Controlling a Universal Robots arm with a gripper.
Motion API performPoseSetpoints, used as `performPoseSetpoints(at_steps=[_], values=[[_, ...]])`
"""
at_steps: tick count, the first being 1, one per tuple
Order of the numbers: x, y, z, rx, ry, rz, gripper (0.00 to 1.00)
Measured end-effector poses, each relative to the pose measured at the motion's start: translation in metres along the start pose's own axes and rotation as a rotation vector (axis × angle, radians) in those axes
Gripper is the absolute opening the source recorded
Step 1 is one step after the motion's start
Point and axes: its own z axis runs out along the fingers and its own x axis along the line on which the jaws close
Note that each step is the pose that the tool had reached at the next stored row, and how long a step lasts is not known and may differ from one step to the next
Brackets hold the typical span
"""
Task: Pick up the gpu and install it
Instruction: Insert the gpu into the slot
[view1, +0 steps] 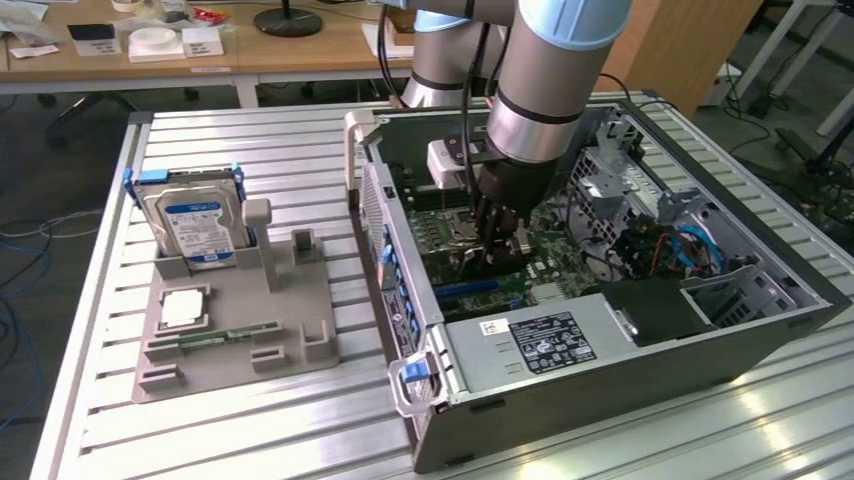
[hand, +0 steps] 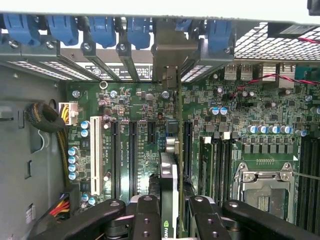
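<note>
Pincer (hand: 169, 200) status: clenched on the gpu (hand: 169, 172), one finger on each face of the card. The gpu stands on edge over the green motherboard (hand: 140, 107) inside the open computer case (view1: 747, 330). Its pale metal bracket (hand: 172, 50) is at the far end from the pincer, against the case's rear slot wall, among the blue retaining clips (hand: 65, 27). A long white slot (hand: 95, 145) lies near the pincer on one side; the metal processor socket (hand: 262, 190) lies near it on the other.

Surface: slatted aluminium tabletop (view1: 267, 140), carrying the case on its side. Well apart from the pincer, toward the exterior view's left, a grey fixture tray (view1: 300, 300) sits on the same tabletop. It holds an upright hard drive (view1: 200, 228), a square processor chip (view1: 183, 308) and a flat green memory stick (view1: 220, 340).

Room: wooden desks (view1: 307, 55) stand behind the arm, bearing small white boxes (view1: 150, 42) and a round black base (view1: 288, 20). Loose cables (view1: 27, 240) lie on the floor beyond the tabletop's edge.

Writing: the hard drive has a blue and white label, and the power supply (view1: 541, 345), nearer the camera than the pincer, has a black one; neither text is legible. A small green and white emblem (hand: 165, 226) shows on the gpu's edge between the fingers; its lettering cannot be made out.
</note>
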Motion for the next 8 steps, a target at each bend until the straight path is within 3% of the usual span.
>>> performPoseSetpoints(at_steps=[8], values=[[0.0001, -0.0009, 0.0021, -0.0001, 0.0002, 0.000, 0.27]])
